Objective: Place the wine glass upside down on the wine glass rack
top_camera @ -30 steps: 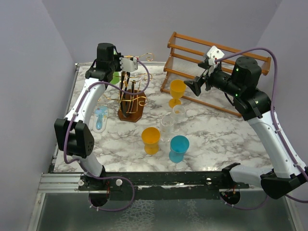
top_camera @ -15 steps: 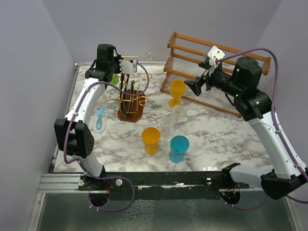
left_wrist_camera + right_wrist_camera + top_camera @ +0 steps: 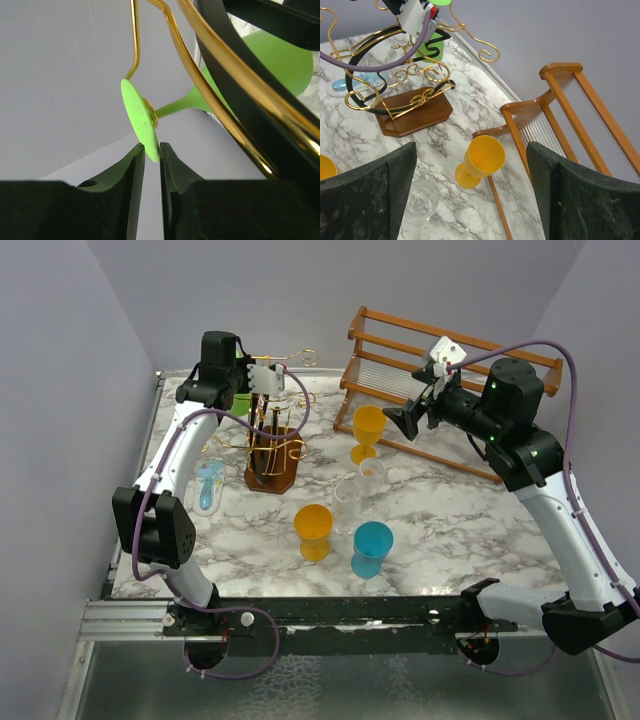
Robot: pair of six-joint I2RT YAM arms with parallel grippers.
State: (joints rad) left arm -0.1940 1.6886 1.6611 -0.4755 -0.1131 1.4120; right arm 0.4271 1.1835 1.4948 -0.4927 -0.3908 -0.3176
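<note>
One green wine glass [image 3: 280, 62], matte and opaque, hangs upside down in the wine glass rack [image 3: 272, 475] at the back left of the marbled surface [image 3: 450, 530]. Its flat round foot is uppermost and its bowl is below. A gold wire arm of the rack meets the foot where the thin stem joins it. The left claw [image 3: 152, 147] is just opening at the rim of that foot, its dark fingers nearly together. The right claw [image 3: 405, 422] hangs spread wide apart, holding nothing, above a yellow goblet [image 3: 481, 161] that stands beside a wooden slatted rack [image 3: 555, 115].
</note>
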